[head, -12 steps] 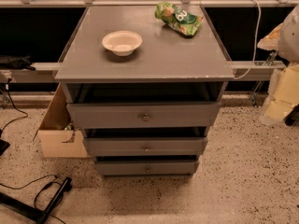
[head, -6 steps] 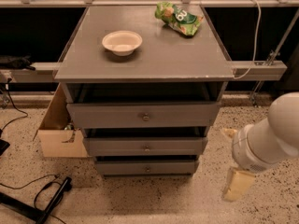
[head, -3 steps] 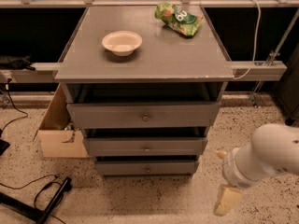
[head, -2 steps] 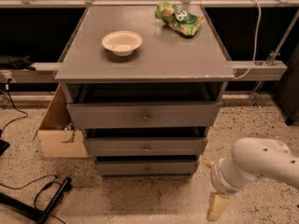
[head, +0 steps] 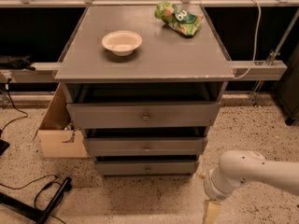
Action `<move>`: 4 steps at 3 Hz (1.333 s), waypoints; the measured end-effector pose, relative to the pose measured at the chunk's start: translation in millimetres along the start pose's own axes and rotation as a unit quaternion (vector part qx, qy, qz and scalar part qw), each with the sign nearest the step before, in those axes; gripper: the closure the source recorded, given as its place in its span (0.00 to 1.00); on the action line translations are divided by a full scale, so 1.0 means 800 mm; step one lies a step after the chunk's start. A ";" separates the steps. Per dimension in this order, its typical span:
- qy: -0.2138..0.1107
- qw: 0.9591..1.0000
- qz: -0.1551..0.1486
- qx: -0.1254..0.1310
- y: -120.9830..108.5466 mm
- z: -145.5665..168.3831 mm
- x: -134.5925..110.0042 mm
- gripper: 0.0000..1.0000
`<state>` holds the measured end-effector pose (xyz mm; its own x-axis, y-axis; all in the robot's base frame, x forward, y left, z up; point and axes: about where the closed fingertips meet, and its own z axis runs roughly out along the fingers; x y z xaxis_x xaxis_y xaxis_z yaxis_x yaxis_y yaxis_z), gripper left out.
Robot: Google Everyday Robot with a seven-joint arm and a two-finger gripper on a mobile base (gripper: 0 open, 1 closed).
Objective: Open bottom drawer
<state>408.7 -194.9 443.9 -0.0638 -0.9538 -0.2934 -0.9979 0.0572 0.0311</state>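
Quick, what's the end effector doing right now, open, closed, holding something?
End effector: fully open; it sits low near the floor, right of the bottom drawer, apart from its knob.

**Operator:** Quick, what does the body look like?

**Annotator:** Your arm (head: 254, 169) is a fat, smooth tube in glossy white. It's rounded like an elbow where it bends, with soft grey shading underneath.

**Operator:** And the wrist?

**Annotator:** You've got an off-white wrist collar (head: 214, 190), shorter than the tube, with fine ribbed rings round it. A small tan nub (head: 201, 175) sticks out on its left side.

**Operator:** Tool?

**Annotator:** Your tool (head: 211, 213) is pale tan and flat-sided, right below the collar. It's at the bottom edge of the view, right of centre, cut off by the frame.
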 end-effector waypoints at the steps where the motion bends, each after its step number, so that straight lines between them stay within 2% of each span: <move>1: 0.000 1.000 0.000 0.000 0.000 0.000 0.000 0.00; 3: -0.024 0.998 -0.049 -0.024 0.002 0.090 0.018 0.00; 4: -0.042 0.996 -0.071 -0.027 -0.003 0.133 0.031 0.00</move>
<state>407.9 -187.3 334.9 0.0747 -0.9229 -0.3776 -0.9950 -0.0943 0.0336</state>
